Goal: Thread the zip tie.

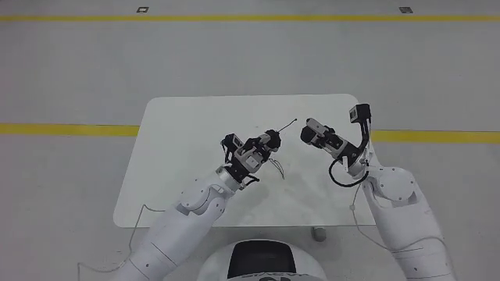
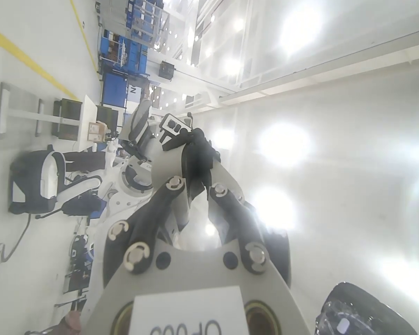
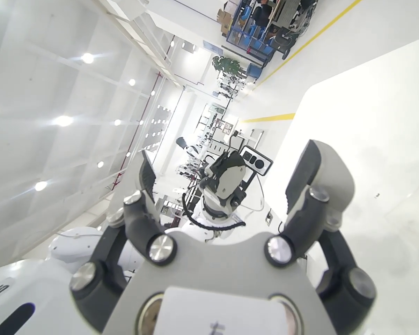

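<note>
Top view, center of frame: your left tool (image 1: 273,138) is clamped on the zip tie (image 1: 287,126); your right tool (image 1: 307,131) nearby holds its jaws apart.

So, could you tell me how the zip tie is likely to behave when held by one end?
The zip tie looks very thin, so it is probably light and springy rather than rigid. It juts almost straight from the shut left gripper without drooping, so it likely holds its line, but may flex if the open right gripper nudges its tip.
</note>
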`<state>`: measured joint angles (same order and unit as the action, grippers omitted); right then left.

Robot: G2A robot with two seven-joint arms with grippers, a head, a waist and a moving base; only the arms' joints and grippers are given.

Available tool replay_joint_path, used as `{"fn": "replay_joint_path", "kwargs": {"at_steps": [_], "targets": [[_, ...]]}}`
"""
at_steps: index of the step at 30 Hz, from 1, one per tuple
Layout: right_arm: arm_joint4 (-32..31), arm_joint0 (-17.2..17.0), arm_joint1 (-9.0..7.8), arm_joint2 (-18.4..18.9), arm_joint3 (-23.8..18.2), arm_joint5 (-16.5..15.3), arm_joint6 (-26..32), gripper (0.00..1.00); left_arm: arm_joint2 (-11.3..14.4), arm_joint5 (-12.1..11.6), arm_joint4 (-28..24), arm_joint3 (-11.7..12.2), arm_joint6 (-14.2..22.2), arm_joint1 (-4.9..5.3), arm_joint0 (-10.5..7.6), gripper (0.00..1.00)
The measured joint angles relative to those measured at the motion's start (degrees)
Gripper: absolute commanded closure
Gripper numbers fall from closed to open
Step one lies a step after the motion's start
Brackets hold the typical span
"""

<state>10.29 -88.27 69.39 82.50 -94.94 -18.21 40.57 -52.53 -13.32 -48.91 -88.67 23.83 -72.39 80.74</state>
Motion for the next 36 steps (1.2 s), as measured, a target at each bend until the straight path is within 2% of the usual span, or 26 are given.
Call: {"fn": "replay_joint_path", "kwargs": {"at_steps": [3,5,10,13,19,21,27,30,33,36], "targets": [[1.3,0.0,-0.02,0.0,0.4,0.8,0.4,0.0,-0.4,0.2,2.6,0.6,-0.9,0.11,-0.31,1.0],[4.3,0.6,-0.33,0.8,1.7,2.2,4.0,0.0,-1.5,0.3,3.0,1.1,1.1,0.45,-0.63,1.0],[12.2,3.0,-1.38,3.6,6.3,4.7,17.6,0.0,-4.5,0.7,6.9,2.3,10.6,1.8,-0.62,1.0],[15.3,4.6,-1.81,4.0,9.1,5.7,24.2,0.0,-5.5,0.4,8.8,3.2,15.2,2.36,-0.71,1.0],[16.4,7.8,-2.45,2.8,13.6,8.5,34.0,0.0,-6.4,-1.1,11.3,5.1,21.8,3.06,-1.69,1.0],[16.4,7.9,-2.48,2.8,13.7,8.6,34.6,0.0,-6.4,-1.4,12.5,5.6,22.9,3.18,-2.07,1.0],[16.4,7.8,-2.46,2.8,13.6,8.5,33.9,0.0,-6.5,-1.6,13.0,5.7,22.5,3.25,-2.23,1.0],[18.2,8.0,-2.54,2.1,14.8,9.9,35.6,0.0,-6.4,-2.8,19.4,5.3,19.2,3.56,-2.59,1.0],[18.5,9.5,-3.06,0.4,17.4,10.7,39.9,0.0,-6.9,-4.9,23.0,6.1,23.1,4.0,-3.56,1.0],[20.9,10.8,-4.27,-2.5,19.1,10.4,39.2,0.0,-7.3,-6.2,24.7,6.5,27.3,4.45,-4.33,1.0]]}}
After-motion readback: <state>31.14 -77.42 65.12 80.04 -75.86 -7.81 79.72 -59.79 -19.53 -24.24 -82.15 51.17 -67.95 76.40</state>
